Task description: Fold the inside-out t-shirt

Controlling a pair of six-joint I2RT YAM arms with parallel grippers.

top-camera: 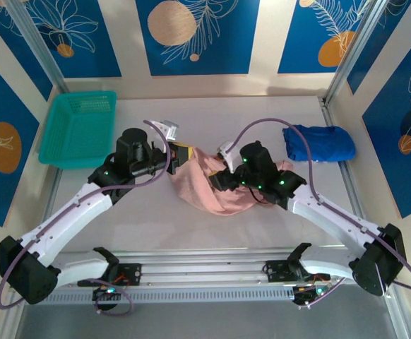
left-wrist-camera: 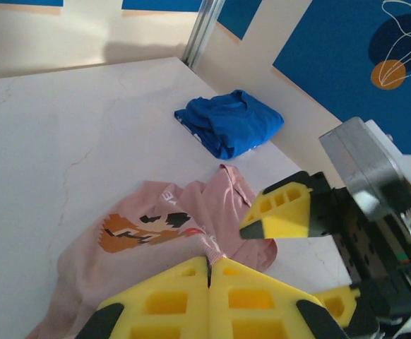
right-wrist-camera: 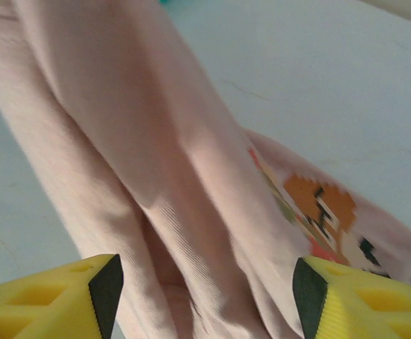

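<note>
The pink t-shirt [top-camera: 212,192] lies bunched in the middle of the table [top-camera: 262,116]. The left gripper [left-wrist-camera: 209,263] is pressed together, pinching its edge. The right gripper [right-wrist-camera: 207,282] is spread wide over the cloth.

No words are showing clearly. The pink t-shirt [left-wrist-camera: 205,212] is showing an orange pic [left-wrist-camera: 124,233] w/ tiny white marks [left-wrist-camera: 169,195], too blurry.
</note>
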